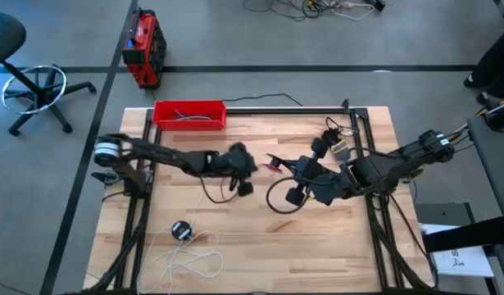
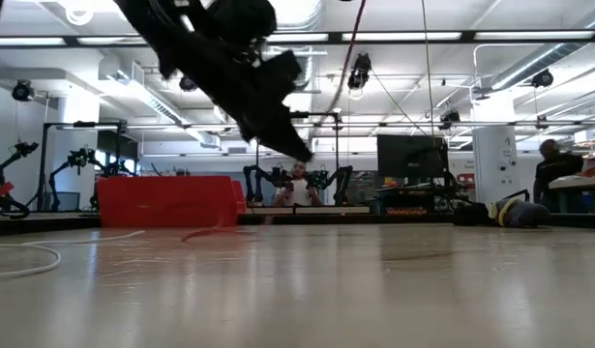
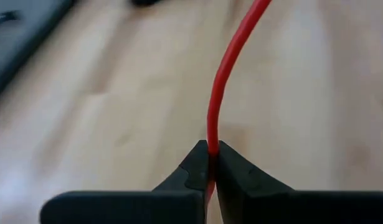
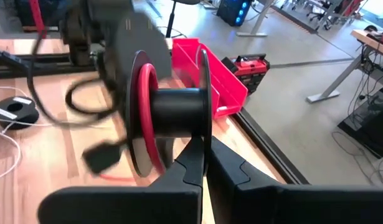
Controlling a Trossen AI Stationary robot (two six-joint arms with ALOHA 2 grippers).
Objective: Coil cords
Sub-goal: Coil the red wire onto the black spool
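Note:
The red cord [image 3: 223, 68] runs out from my left gripper [image 3: 212, 149], which is shut on it above mid-table [image 1: 245, 187]. Several turns of it are wound on a black spool [image 4: 172, 112], beside one flange. My right gripper [image 4: 203, 155] is shut on that spool just right of centre [image 1: 303, 170]. More red cord lies on the table [image 2: 205, 235]. The white cord [image 1: 190, 258] lies loose at the near left with its black disc [image 1: 182, 231] flat on the wood; neither gripper touches it. My left gripper pinches the red cord [image 3: 212, 140] between its two fingertips. The cord leaves the tips lengthwise and curves away above the table. My right gripper pinches the rim of one spool flange [image 4: 202, 134] between its two fingers, coming level from the table's right side. The spool is held clear of the table, its axis lying crosswise to the fingers.
A red tray [image 1: 190, 113] holding dark cables stands at the far edge, left of centre. A black cable loop with a plug [image 1: 280, 198] hangs near the spool. Black frame rails [image 1: 366, 131] run along the table's sides. Bare wood lies at the near right.

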